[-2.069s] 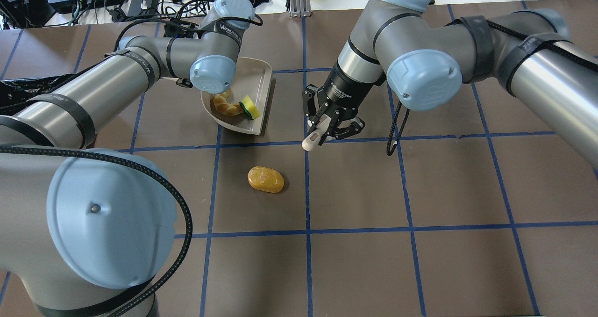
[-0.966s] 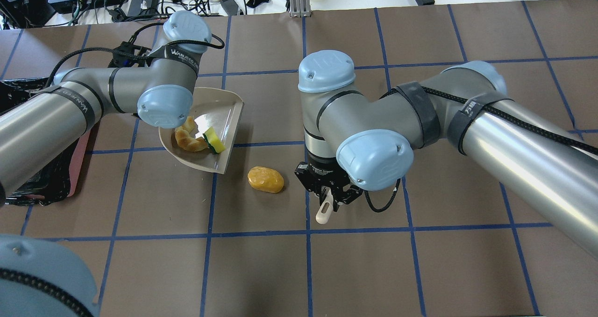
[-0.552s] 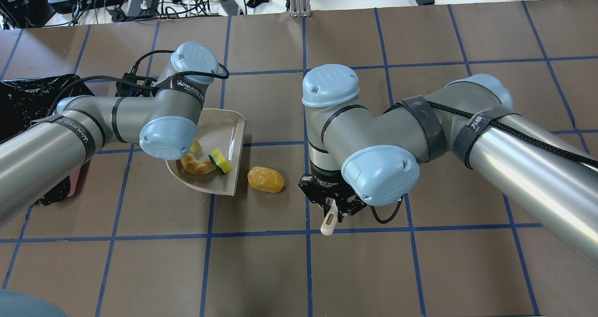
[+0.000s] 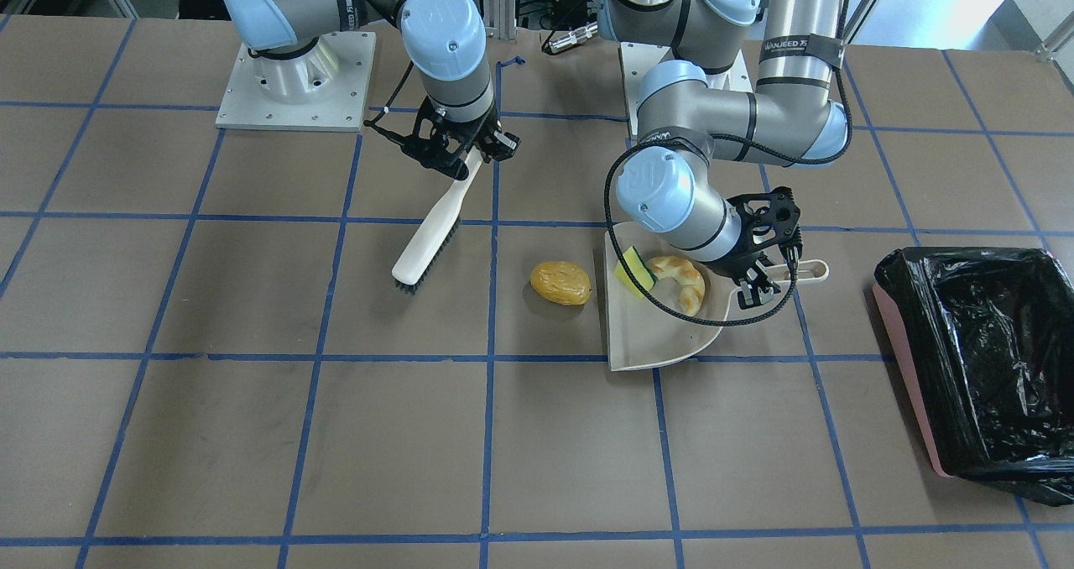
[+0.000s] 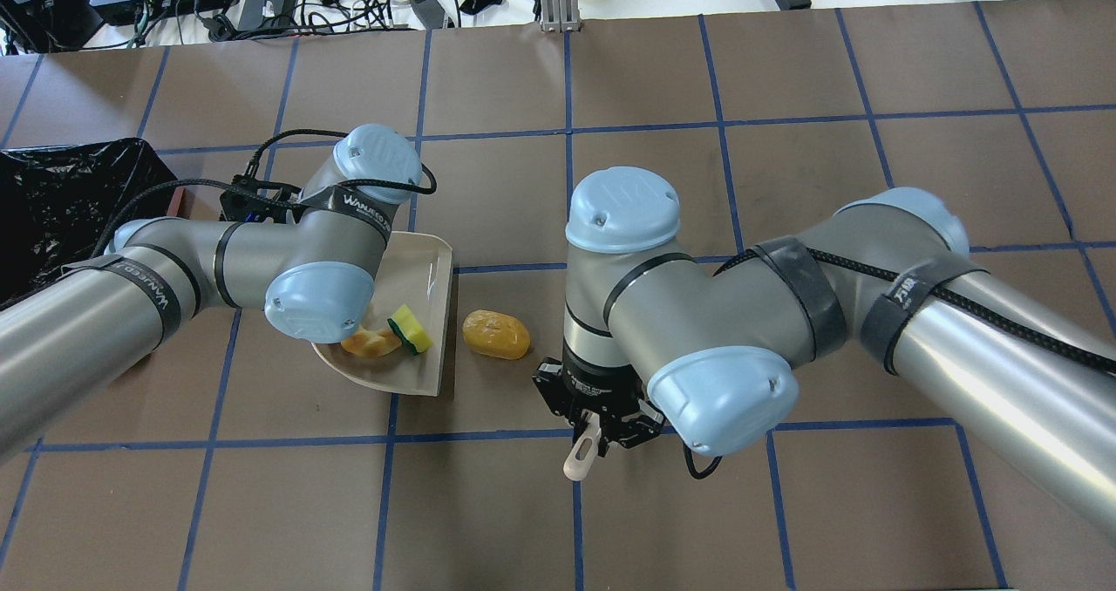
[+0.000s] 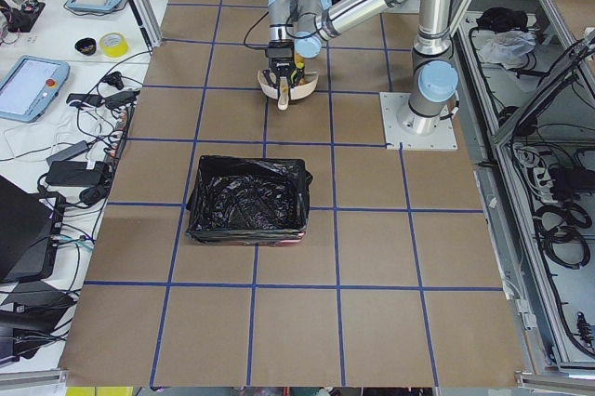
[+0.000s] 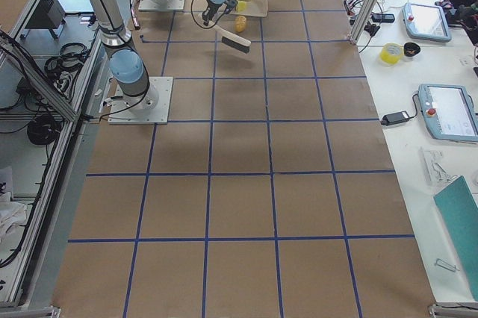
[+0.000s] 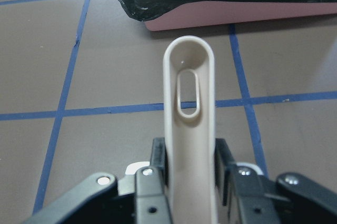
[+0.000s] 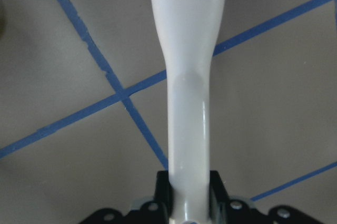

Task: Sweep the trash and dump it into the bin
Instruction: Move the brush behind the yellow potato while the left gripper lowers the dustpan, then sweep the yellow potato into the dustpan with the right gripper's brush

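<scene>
While only the handle tip of the brush [image 5: 577, 462] is shown from overhead, the rest being hidden under the right arm, the whole brush is seen from the front. It is slanted with the bristle end low. Whether the bristles touch the table [image 4: 252, 435] cannot be told. The right claw [image 4: 466, 156] is closed tight on the brush handle. This is confirmed in the right wrist view, with fingers [image 9: 163, 187] pressed to both sides.

Next, the potato lump [image 4: 560, 283] is seen lying on the table, just beside the open edge of the dustpan [image 4: 654, 342] but not touching it. The sponge [image 4: 635, 271] and the croissant [image 4: 681, 282] are held inside the dustpan, side by side.

The left claw [image 4: 774, 267] is hidden by the arm from overhead but shown from the front and by its wrist camera. It is clamped narrow on the dustpan handle, with nothing else gripped.

The bin [image 4: 910, 368] is placed farthest right in the front view, well apart from the dustpan, and is lined with a black bag.
</scene>
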